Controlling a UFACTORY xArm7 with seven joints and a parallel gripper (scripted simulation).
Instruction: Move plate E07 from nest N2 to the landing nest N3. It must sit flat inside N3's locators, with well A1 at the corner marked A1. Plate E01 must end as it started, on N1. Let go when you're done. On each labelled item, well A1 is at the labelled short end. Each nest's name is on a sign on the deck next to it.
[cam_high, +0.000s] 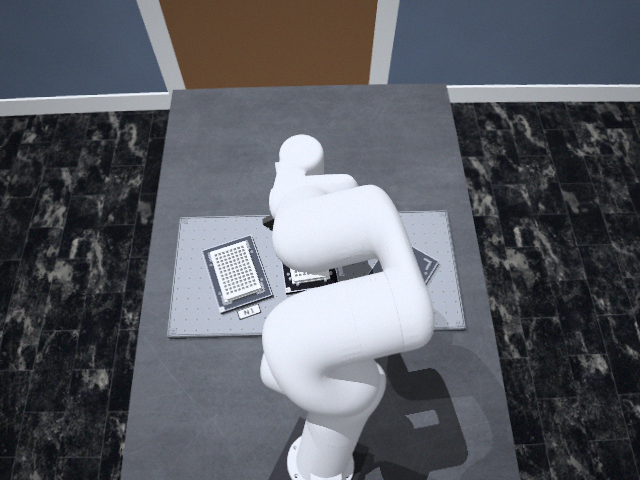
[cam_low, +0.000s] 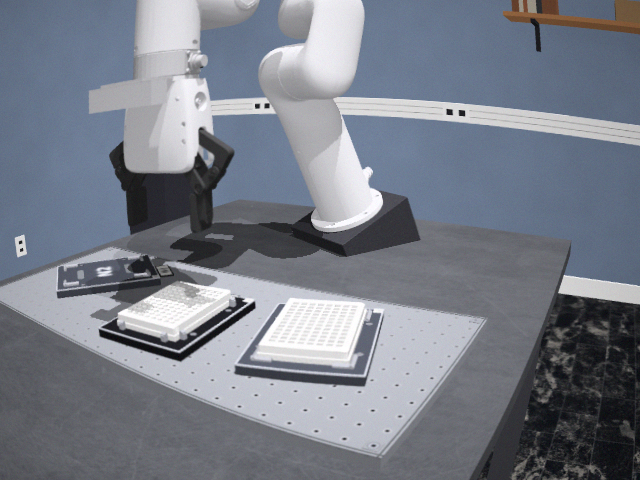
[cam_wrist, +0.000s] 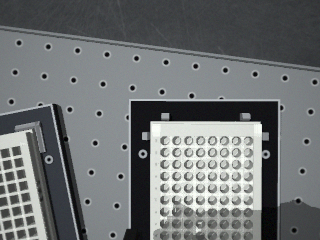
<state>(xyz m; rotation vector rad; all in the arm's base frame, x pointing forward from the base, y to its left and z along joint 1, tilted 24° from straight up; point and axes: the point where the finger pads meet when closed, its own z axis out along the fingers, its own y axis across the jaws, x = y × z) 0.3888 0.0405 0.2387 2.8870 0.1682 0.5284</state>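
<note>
The white plate E07 (cam_low: 173, 308) sits flat in the black nest N2 in the middle of the perforated deck. It also shows in the wrist view (cam_wrist: 206, 185), and in the overhead view (cam_high: 307, 276) the arm mostly hides it. My gripper (cam_low: 165, 214) is open and empty, hanging well above the deck over the plate's far side. The empty landing nest N3 (cam_low: 105, 273) lies at the left in the exterior view, partly hidden by the arm in the overhead view (cam_high: 424, 263). Plate E01 (cam_low: 314, 329) (cam_high: 237, 273) sits in nest N1, beside its sign (cam_high: 248, 311).
The perforated grey deck plate (cam_low: 330, 403) carries all three nests. The arm's base (cam_low: 356, 227) stands on a dark wedge behind the deck. A corner of E01's nest (cam_wrist: 30, 175) shows at the left of the wrist view.
</note>
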